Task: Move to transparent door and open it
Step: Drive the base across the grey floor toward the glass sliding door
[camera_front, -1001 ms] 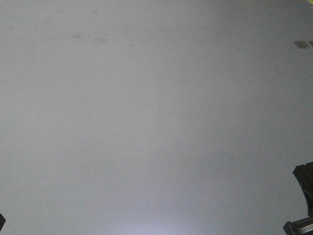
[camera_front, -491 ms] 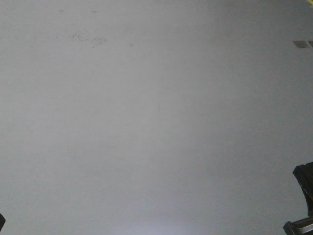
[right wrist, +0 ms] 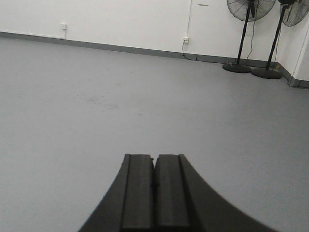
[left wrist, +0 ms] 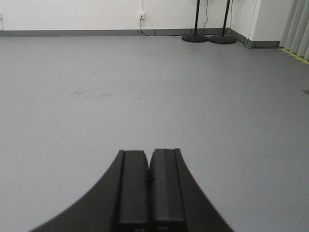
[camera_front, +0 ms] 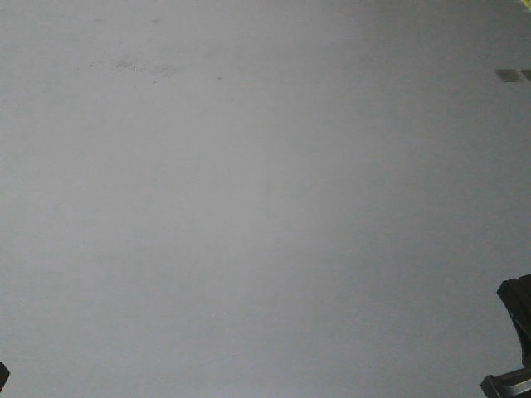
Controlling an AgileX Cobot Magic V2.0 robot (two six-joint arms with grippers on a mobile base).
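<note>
The transparent door is out of view in every frame. My left gripper (left wrist: 148, 153) is shut, its two black fingers pressed together with nothing between them, held low over bare grey floor. In the right wrist view my right gripper (right wrist: 154, 157) is likewise shut and empty above the same floor. The front view looks down on grey floor (camera_front: 265, 215) only, with a dark piece of the right arm (camera_front: 514, 332) at the bottom right edge.
A white wall (right wrist: 120, 21) with a grey skirting runs across the far end. Two pedestal fans (right wrist: 247, 29) stand at the far right, their round bases (left wrist: 208, 38) on the floor. Grey vertical blinds (left wrist: 295, 26) and a yellow floor line lie at the right. A scuffed patch (camera_front: 137, 65) marks the floor.
The scuffed patch and the small mark at the right edge have shifted slightly in the front view, so the base is moving a little. Both grippers stay as they were.
</note>
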